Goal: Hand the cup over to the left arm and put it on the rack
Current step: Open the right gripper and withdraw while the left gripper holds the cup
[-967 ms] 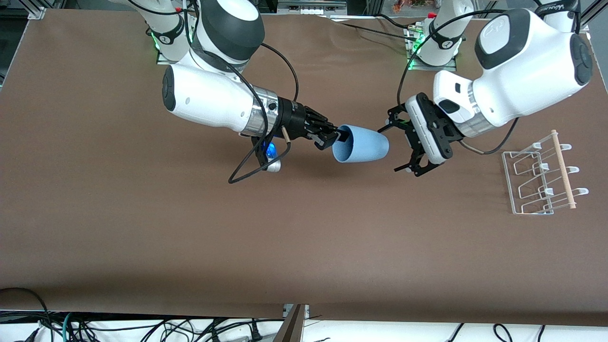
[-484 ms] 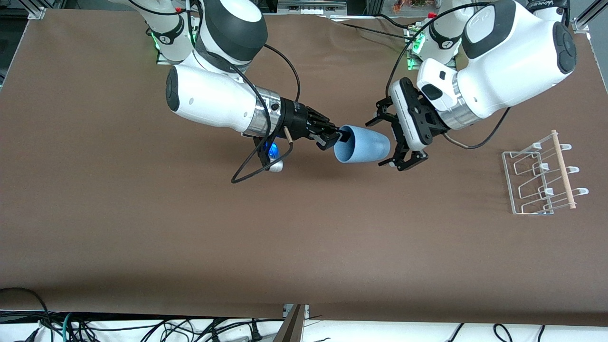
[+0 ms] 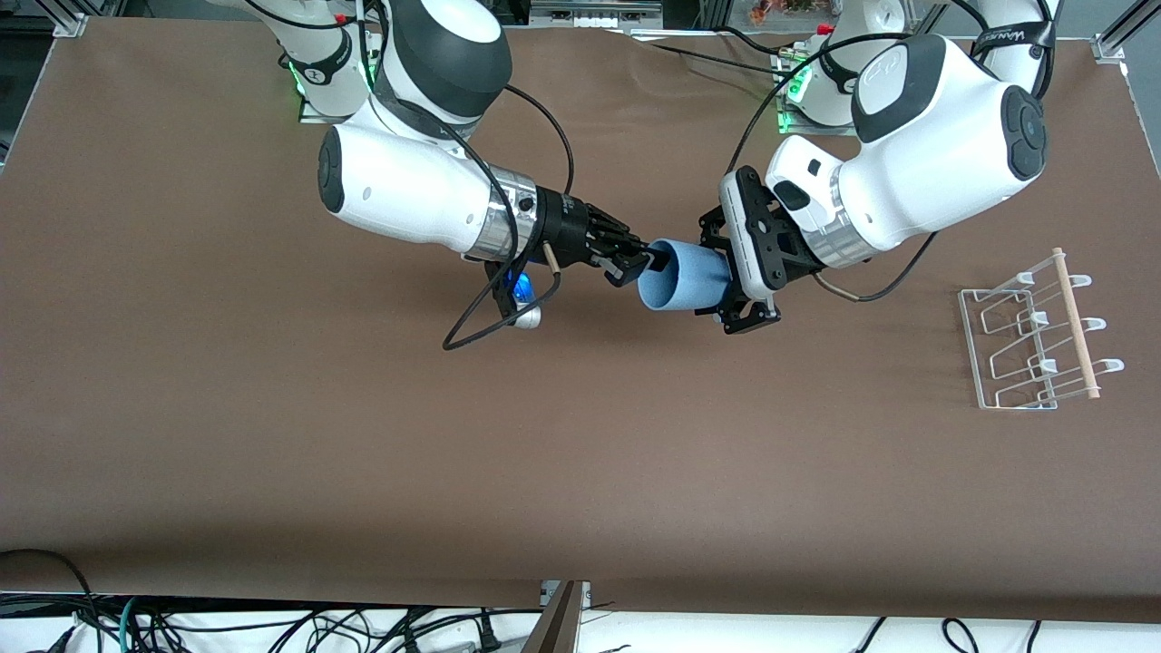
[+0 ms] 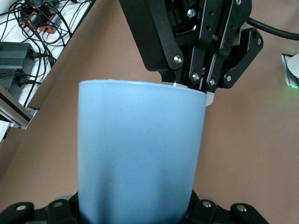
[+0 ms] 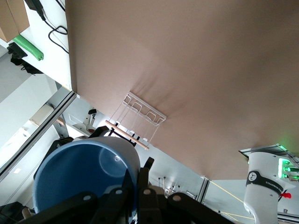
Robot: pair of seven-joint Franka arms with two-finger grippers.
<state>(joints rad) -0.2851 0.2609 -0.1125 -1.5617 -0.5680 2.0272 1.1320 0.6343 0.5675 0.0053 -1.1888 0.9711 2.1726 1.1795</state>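
Two grippers clamp the cup [image 3: 682, 275] in mid-air over the table [image 3: 272, 408]: the right gripper [image 3: 632, 262] pinches its rim, the left gripper [image 3: 726, 281] clasps its base. Handover is under way; next the right should release, with the rack [image 3: 1029, 340] well apart from both, toward the left arm's end.

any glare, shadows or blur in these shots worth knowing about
Front view: even light, a soft shadow on the table under the cup, and green glow at both arm bases. Left wrist view: the cup fills the frame, sharp, no glare. Right wrist view: the rack reads clearly, with bright background past the table edge.
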